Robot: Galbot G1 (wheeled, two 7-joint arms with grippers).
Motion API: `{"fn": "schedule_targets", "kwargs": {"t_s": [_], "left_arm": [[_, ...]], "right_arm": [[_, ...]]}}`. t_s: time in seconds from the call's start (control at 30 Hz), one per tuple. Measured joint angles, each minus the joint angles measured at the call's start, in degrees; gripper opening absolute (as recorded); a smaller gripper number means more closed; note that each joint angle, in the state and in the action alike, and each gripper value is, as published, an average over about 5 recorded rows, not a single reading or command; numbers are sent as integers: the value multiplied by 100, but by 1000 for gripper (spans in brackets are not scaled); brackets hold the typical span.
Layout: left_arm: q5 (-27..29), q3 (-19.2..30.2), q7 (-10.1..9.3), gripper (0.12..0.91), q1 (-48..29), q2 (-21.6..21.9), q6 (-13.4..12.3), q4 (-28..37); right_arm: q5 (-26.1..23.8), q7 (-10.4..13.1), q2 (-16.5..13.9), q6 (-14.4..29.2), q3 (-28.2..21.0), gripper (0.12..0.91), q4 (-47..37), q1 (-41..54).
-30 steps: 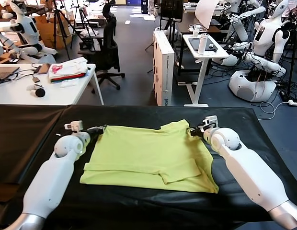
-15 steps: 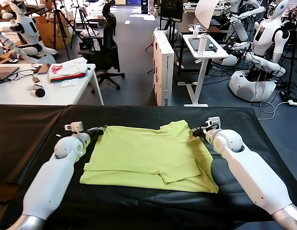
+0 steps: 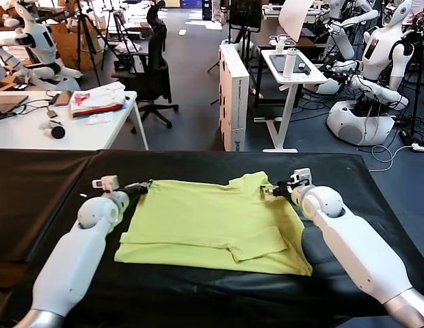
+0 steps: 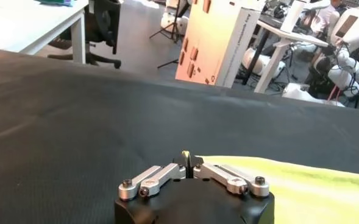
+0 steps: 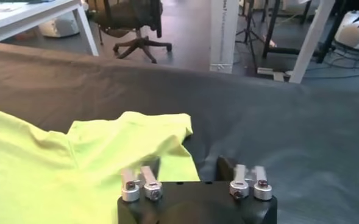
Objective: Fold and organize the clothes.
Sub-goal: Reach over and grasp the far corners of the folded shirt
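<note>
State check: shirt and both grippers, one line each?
T-shirt: spread flat on the black table, far right corner rumpled.
Left gripper: shut on the T-shirt's far left corner.
Right gripper: open, at the rumpled corner.

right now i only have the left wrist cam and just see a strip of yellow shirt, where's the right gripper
Observer: the right gripper is at the T-shirt's far right sleeve, level with the left gripper, which is at the far left corner.
Operator: ok, is the shirt lying flat
Observer: it's spread out on the black table, but a flap is folded over near its front edge, right of centre.
</note>
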Motion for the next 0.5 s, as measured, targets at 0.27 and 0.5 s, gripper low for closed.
{"fn": "schedule_targets", "kwargs": {"t_s": [0.27, 0.5], "left_arm": [[-6, -29, 23, 180, 33, 22, -9, -33], [-80, -179, 14, 175, 190, 109, -1, -231]], "right_arm": [[41, 35, -3, 161, 147, 139, 145, -125], [138, 87, -125, 426, 482, 139, 653, -431]]}}
